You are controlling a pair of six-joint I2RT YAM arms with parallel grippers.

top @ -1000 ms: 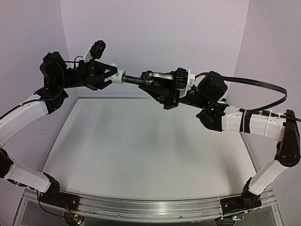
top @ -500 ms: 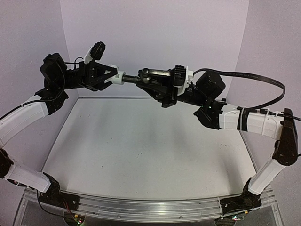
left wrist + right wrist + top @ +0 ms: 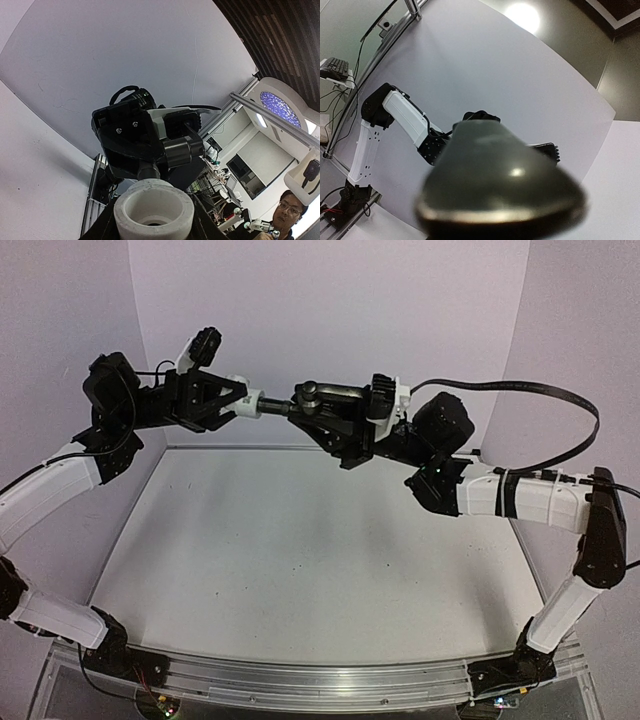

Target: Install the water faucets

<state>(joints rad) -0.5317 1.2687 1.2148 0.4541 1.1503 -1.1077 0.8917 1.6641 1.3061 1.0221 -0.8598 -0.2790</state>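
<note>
Both arms are raised high over the table, tip to tip. My left gripper (image 3: 240, 405) is shut on the short white cylinder fitting (image 3: 252, 405), which fills the bottom of the left wrist view (image 3: 152, 212) between the jaws. My right gripper (image 3: 322, 416) is shut on the thin black faucet piece (image 3: 312, 393). Its dark stem (image 3: 280, 408) meets the far end of the white fitting (image 3: 148, 170). In the right wrist view the black piece (image 3: 500, 185) is a large blurred dark shape that hides the fingers.
The white table top (image 3: 310, 550) lies well below both grippers. Purple walls (image 3: 330, 310) close in the back and sides. A black cable (image 3: 540, 395) loops above the right arm. A metal rail (image 3: 300, 680) runs along the near edge.
The right arm has shifted slightly left, carrying the black piece closer against the white fitting. Its cable has risen. The left gripper has barely moved.
</note>
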